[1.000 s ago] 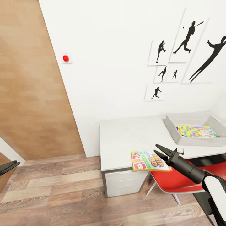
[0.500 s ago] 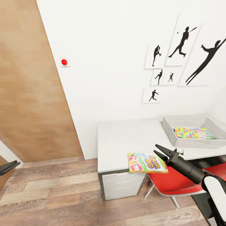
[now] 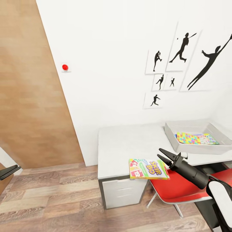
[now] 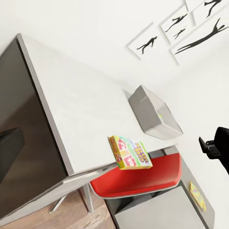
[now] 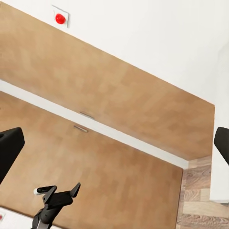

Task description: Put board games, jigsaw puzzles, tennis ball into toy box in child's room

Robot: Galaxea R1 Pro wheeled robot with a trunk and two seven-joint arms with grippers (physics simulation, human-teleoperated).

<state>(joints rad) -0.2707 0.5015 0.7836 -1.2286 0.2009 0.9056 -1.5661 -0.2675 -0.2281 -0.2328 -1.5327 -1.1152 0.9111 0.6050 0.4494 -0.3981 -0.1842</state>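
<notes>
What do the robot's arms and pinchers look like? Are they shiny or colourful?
Not colourful. The right gripper is matte black with two thin, pointed fingers, like a beak, on a black round wrist. Behind it the right arm has a smooth white shell. The left gripper shows as slim black pointed fingers at the head view's edge. No cables, stickers or writing are visible.

The black two-fingered right gripper [image 3: 164,156] reaches forward on its black-and-white arm, fingers spread apart. The black left gripper [image 3: 9,170] is extended at the side, fingers apart.
</notes>
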